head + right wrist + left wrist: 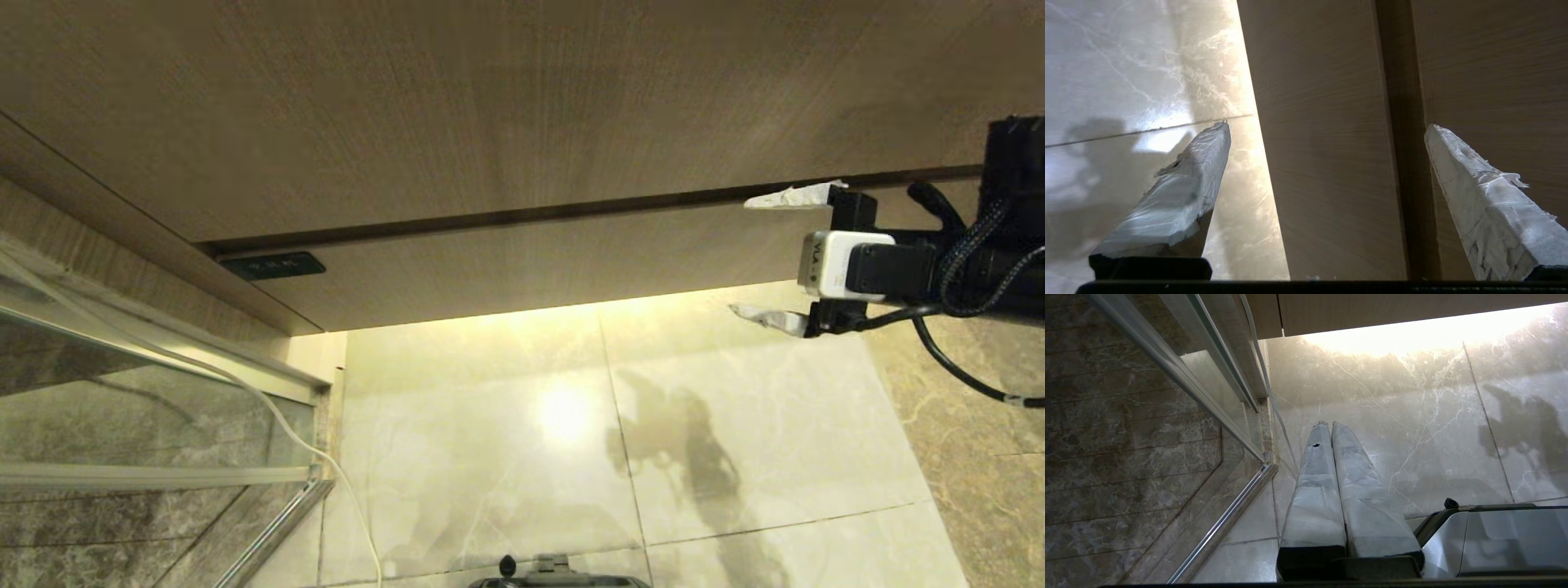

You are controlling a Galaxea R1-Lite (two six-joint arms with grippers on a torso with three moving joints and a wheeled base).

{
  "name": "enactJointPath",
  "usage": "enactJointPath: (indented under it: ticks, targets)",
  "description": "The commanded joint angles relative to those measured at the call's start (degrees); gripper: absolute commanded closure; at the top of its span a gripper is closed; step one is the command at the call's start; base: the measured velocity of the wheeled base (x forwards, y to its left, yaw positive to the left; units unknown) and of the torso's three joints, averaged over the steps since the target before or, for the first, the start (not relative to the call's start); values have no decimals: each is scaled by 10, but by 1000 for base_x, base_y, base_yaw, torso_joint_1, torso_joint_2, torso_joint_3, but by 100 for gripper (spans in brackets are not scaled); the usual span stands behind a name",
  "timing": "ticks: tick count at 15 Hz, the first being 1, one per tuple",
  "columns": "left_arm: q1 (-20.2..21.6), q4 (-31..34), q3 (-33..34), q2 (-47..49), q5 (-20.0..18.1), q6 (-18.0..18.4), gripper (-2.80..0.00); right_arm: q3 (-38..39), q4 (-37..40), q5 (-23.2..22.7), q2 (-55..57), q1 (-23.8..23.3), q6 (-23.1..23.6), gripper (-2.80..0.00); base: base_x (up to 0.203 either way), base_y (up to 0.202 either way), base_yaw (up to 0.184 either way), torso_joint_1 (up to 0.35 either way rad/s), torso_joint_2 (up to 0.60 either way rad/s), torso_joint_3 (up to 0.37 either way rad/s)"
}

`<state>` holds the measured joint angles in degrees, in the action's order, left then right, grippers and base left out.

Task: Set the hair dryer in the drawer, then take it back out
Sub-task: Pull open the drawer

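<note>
- The wide, light wood-grain drawer with a flat handleless front and a small dark label at its left corner sits flush under the taller plain wood-grain panel; only a thin dark seam separates them, so the drawer reads as shut.
- The small white hair dryer is in none of the three views; whether it lies inside the shut drawer or somewhere out of frame cannot be told.
- The right gripper is at the drawer's right end, level with its front, with its two white-wrapped fingers spread wide and nothing between them. In the right wrist view one finger sits over the glossy pale marble floor and the other over the taller panel, so the spread jaws straddle the drawer front; contact with the wood is not evident.
- The left gripper hangs parked and pressed closed above the floor, beside the glass shower partition with its metal frame, empty.
- Judgement: either nothing has started and the drawer must first be opened, or the dryer is stowed and the drawer must be reopened to retrieve it. Either way, the step in hand looks like catching the drawer's edge to pull it out.
- Left to do at the least: open the drawer and take the dryer out.
</note>
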<state>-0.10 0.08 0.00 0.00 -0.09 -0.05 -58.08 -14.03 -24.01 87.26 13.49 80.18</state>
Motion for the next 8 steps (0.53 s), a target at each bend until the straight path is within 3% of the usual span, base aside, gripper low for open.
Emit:
enactJointPath:
  ticks: [1, 5, 8]
  targets:
    - [0, 0, 0, 0, 0, 0, 0, -53, 58, 3, 30, -2, 4, -280, 0, 0, 0, 0, 0, 0]
    - [0, 0, 0, 0, 0, 0, 0, -123, 142, 35, 56, -4, 0, -280, 0, 0, 0, 0, 0, 0]
    - [0, 0, 0, 0, 0, 0, 0, -133, 150, 50, 71, -3, -2, -280, 0, 0, 0, 0, 0, 0]
